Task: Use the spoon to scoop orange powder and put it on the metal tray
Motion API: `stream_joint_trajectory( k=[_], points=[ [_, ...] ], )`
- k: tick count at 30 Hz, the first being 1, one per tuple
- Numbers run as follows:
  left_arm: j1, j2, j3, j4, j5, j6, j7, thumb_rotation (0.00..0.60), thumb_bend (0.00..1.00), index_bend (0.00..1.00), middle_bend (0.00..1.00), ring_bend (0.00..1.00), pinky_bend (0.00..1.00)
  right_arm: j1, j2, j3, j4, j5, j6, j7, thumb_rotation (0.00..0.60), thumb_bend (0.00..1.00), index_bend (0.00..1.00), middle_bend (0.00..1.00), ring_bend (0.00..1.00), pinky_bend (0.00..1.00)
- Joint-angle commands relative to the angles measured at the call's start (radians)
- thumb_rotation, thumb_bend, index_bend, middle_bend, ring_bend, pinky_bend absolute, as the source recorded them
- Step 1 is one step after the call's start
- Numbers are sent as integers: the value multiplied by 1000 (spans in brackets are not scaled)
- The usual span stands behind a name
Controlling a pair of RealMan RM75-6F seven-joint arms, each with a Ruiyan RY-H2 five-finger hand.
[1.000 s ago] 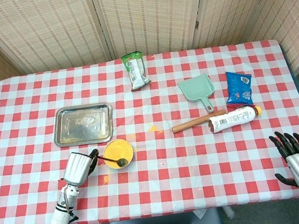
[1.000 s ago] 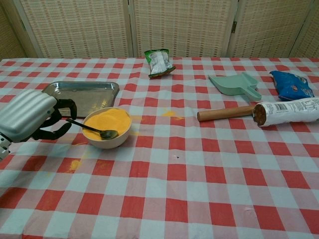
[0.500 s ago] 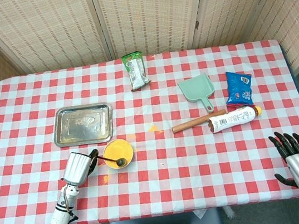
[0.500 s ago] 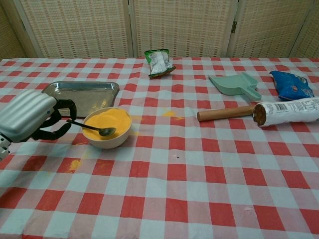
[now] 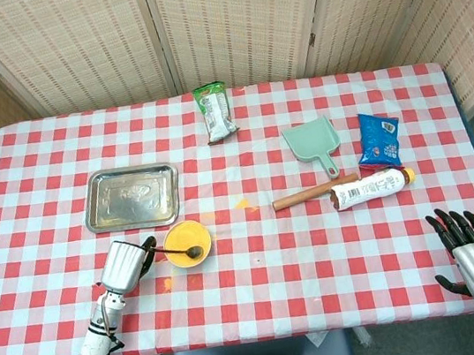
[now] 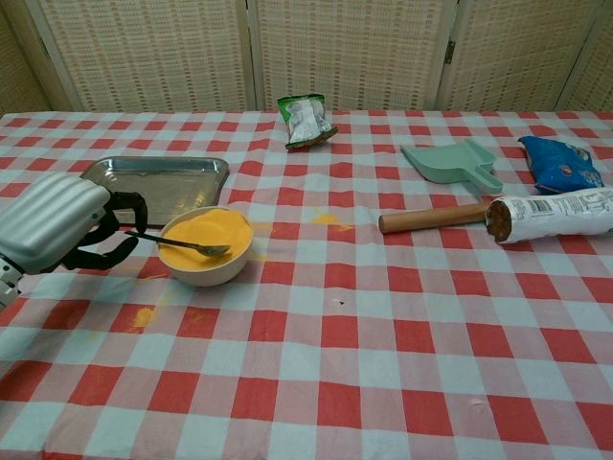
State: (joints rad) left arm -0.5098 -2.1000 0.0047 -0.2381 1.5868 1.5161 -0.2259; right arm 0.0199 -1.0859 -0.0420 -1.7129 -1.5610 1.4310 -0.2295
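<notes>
A cream bowl (image 6: 206, 246) (image 5: 187, 240) of orange powder stands near the table's front left. Just behind it to the left lies the metal tray (image 6: 159, 182) (image 5: 131, 197). My left hand (image 6: 56, 225) (image 5: 126, 265) grips the dark handle of a metal spoon (image 6: 178, 242) (image 5: 180, 254), whose bowl end lies over the powder, level with its surface. My right hand (image 5: 473, 254) hangs at the table's front right corner, fingers spread and holding nothing; the chest view does not show it.
A green snack bag (image 5: 216, 112) lies at the back centre. To the right are a mint dustpan (image 5: 314, 143), a wooden rolling pin (image 5: 304, 195), a white tube (image 5: 370, 185) and a blue packet (image 5: 379, 138). Spilled orange powder (image 6: 327, 219) (image 6: 142, 315) marks the cloth.
The spoon's bowl has lifted and levelled from resting low near the bowl's front rim to lying flat over the powder. Both hands have stayed nearly in place.
</notes>
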Motion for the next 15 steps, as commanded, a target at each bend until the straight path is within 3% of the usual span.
stream_joint_trajectory(
  k=[1,15],
  points=[
    [-1,0,0,0,0,2,-1,600,428,513,1000,1000,1000,1,-1,0,0,1,-2,-1,600,100,0,0,0,0],
    [3,0,4,-2,5,19,-7,600,429,516,1000,1000,1000,0,1,0,-1,2,0,-2,600,100,0,0,0,0]
  ],
)
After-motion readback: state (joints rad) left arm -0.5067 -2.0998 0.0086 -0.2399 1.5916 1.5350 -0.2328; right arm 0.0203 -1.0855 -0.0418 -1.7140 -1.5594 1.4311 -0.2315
